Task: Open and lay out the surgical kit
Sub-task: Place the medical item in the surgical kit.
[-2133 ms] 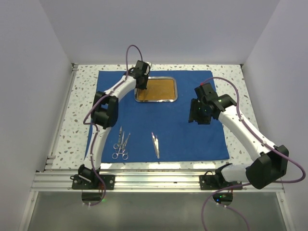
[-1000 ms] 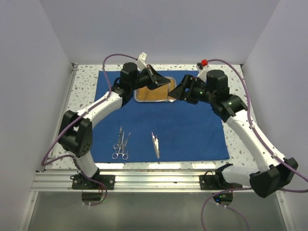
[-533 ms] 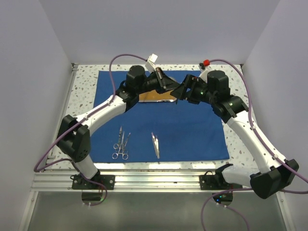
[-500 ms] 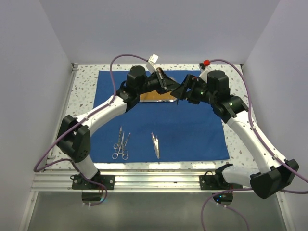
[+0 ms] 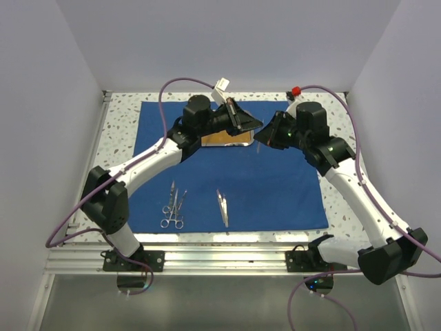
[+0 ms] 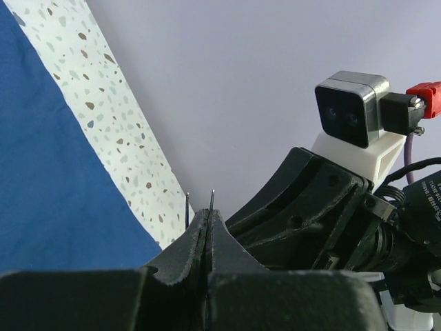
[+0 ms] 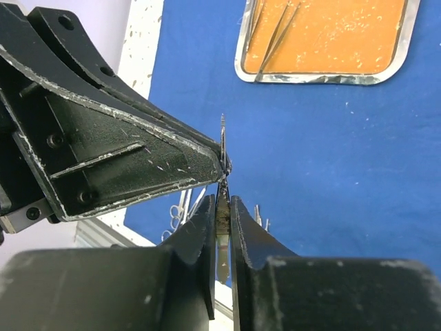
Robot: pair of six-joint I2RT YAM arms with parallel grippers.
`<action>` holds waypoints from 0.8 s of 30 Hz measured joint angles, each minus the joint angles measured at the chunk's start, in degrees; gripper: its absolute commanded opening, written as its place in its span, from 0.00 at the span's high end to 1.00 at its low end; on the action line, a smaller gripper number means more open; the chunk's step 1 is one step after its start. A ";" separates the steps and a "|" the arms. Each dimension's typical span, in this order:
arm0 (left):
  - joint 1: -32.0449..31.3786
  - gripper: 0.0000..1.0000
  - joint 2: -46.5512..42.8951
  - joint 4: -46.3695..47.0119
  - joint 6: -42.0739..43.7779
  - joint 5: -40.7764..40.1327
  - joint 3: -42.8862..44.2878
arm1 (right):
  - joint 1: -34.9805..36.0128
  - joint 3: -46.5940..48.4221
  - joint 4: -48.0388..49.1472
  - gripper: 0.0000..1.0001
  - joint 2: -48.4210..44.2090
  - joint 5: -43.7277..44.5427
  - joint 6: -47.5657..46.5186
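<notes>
The royal-blue cloth [image 5: 275,186] lies spread flat on the table. The steel tray [image 5: 227,143] with the orange-brown inside sits at its far middle, partly behind my left arm. Just right of the tray, above the cloth, my left gripper [image 5: 255,126] and right gripper [image 5: 261,136] meet tip to tip. The left gripper [image 6: 207,214] is shut on slim tweezers whose two tips [image 6: 211,198] stick out past it. The right gripper [image 7: 221,203] is shut on the ribbed part of the same tweezers [image 7: 221,231]. A slim silver instrument [image 7: 275,38] lies in the tray [image 7: 324,79].
Scissors and forceps [image 5: 172,205] lie side by side on the cloth's near left. Another pair of tweezers [image 5: 222,207] lies near the front middle. Speckled tabletop [image 5: 117,158] borders the cloth, with white walls on three sides and a metal rail along the front.
The left gripper rose from the tray and swung right with the tweezers. The right gripper moved in to meet it and has closed on them.
</notes>
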 measured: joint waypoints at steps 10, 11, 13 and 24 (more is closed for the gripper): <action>0.00 0.01 0.33 -2.32 2.84 0.20 2.51 | 0.02 0.00 -3.80 1.00 -0.13 2.71 -2.23; 0.00 0.01 0.46 -4.52 4.00 0.04 4.22 | 0.00 -0.02 -5.03 1.00 -0.26 3.45 -2.67; 0.04 0.01 0.52 -10.27 8.15 -1.07 8.02 | 0.00 -0.76 -7.17 1.00 -1.05 4.94 -3.72; 8.15 0.04 2.60 -37.24 31.28 -17.79 16.41 | 0.00 -21.86 -14.64 1.00 -10.16 7.13 -5.33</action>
